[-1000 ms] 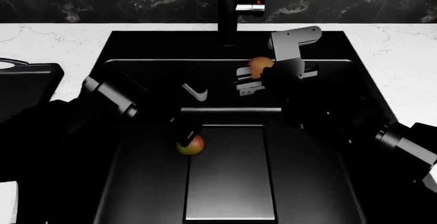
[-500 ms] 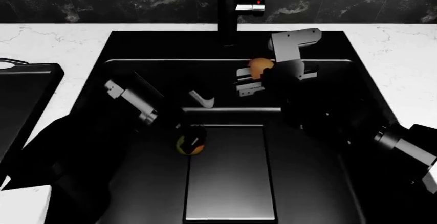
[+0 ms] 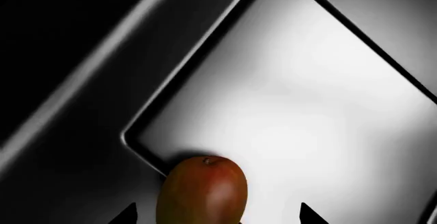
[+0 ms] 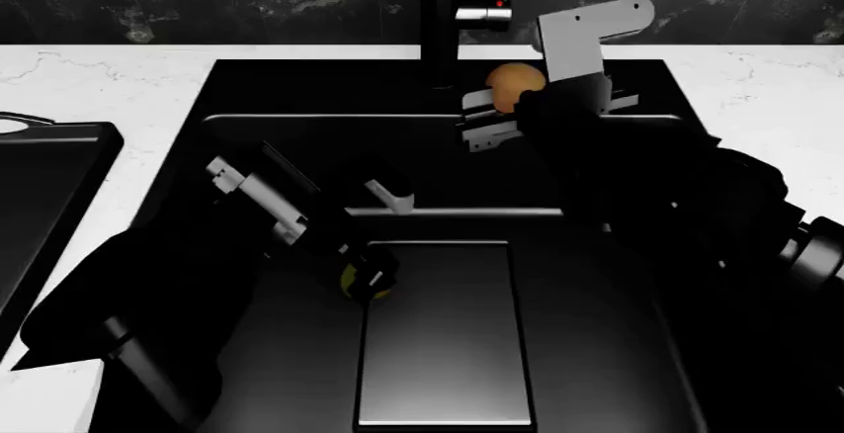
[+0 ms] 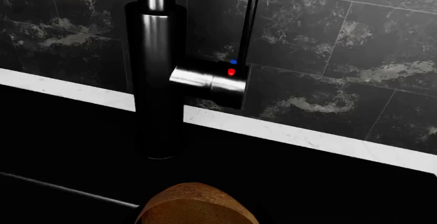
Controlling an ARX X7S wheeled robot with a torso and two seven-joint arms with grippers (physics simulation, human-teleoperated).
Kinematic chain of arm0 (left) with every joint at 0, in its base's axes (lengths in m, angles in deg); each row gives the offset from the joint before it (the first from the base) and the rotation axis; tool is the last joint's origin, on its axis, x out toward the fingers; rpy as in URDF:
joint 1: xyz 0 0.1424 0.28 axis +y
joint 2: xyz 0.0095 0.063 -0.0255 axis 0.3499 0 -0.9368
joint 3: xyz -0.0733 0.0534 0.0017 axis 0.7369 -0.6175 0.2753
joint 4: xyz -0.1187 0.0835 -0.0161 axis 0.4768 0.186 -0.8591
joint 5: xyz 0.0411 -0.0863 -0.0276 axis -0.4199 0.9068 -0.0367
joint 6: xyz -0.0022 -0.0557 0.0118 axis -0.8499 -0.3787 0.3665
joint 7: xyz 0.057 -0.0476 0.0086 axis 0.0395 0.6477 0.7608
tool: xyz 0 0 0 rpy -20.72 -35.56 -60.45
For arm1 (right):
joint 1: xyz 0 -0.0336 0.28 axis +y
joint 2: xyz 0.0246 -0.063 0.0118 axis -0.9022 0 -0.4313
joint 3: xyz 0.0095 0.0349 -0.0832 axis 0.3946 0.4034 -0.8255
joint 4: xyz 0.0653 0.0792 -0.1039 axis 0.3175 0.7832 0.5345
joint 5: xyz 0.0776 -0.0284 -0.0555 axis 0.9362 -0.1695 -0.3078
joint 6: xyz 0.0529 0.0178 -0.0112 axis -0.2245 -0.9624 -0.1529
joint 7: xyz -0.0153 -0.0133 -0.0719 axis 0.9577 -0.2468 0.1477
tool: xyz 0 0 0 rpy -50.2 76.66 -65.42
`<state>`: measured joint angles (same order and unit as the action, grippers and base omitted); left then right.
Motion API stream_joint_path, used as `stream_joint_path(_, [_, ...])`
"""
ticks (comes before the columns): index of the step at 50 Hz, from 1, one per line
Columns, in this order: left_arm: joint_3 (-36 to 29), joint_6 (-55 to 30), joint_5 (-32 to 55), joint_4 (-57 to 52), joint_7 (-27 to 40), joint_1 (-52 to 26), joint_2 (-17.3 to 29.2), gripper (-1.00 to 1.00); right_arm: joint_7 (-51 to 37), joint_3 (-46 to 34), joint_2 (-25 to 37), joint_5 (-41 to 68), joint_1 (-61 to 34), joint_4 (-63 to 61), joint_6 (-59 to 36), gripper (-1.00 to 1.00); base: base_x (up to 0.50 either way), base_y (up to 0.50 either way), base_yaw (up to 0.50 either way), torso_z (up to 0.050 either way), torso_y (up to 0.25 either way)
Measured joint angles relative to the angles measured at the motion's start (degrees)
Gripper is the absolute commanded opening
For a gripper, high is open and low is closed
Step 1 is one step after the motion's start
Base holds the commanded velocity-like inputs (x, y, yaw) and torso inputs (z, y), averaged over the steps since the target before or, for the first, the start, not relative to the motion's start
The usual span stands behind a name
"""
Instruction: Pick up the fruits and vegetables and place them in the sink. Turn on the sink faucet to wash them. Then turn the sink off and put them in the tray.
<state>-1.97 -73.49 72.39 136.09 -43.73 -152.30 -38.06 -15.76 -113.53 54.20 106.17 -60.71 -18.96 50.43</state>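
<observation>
Left claw over mango

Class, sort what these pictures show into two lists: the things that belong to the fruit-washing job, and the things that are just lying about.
Belonging to the job:
- mango
- tan-brown fruit, in the right gripper
- sink
- faucet
- tray
- left gripper, over the mango

Just lying about:
- marble countertop
- dark tiled wall

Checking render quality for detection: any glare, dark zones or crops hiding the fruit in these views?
Head view: black arms merge with the black sink; mango mostly hidden. Left wrist: bright sheen on the sink floor, mango cropped. Right wrist: sharp faucet, brown fruit cropped.
</observation>
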Motion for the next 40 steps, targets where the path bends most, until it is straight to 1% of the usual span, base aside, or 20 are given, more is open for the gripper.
stream_joint_path(3, [0.40, -0.03, -0.07, 0.11, 0.19, -0.18, -0.02, 1.00, -0.38, 0.07, 0.27, -0.14, -0.25, -0.69, -0.06, -1.00, 0.00, 0.00, 0.00, 0.000, -0.027])
stream_joint_path(14, [3.50, -0.38, -2.09, 0.31, 1.18, -0.72, -0.05, 1.00, -0.93, 0.32, 0.71, -0.37, -0.57, -1.81, -0.13, -1.00, 0.00, 0.00, 0.00, 0.000, -0.249])
stream_joint_path(18, [3.58, -0.32, -2.07, 0.33, 1.24, -0.78, -0.05, 1.00, -0.99, 0.37, 0.77, -0.42, -0.58, -1.97, -0.13, -1.00, 0.00, 0.00, 0.00, 0.000, -0.250])
stream_joint_path(21, [2.34, -0.49, -1.37, 0.32, 0.25, -2.04, 0.19, 1.00, -0.93, 0.43, 0.77, -0.48, -0.49, -1.97, -0.11, -1.00, 0.00, 0.00, 0.00, 0.000, -0.250])
stream_joint_path(26, [2.08, -0.81, -1.10, 0.26, -0.18, -2.56, 0.31, 1.00, -0.90, 0.43, 0.78, -0.47, -0.32, -1.98, -0.07, -1.00, 0.00, 0.00, 0.00, 0.000, 0.000])
stream_joint_path(27, [2.11, -0.84, -1.13, 0.24, -0.20, -2.56, 0.30, -1.00, -0.89, 0.45, 0.77, -0.49, -0.31, -1.98, -0.06, -1.00, 0.00, 0.00, 0.00, 0.000, 0.000])
stream_joint_path(40, [4.67, -0.45, -2.89, 0.39, 1.03, -1.87, 0.44, -1.00, -0.74, 0.65, 0.69, -0.68, -0.08, -1.88, 0.07, -1.00, 0.00, 0.00, 0.00, 0.000, -0.001])
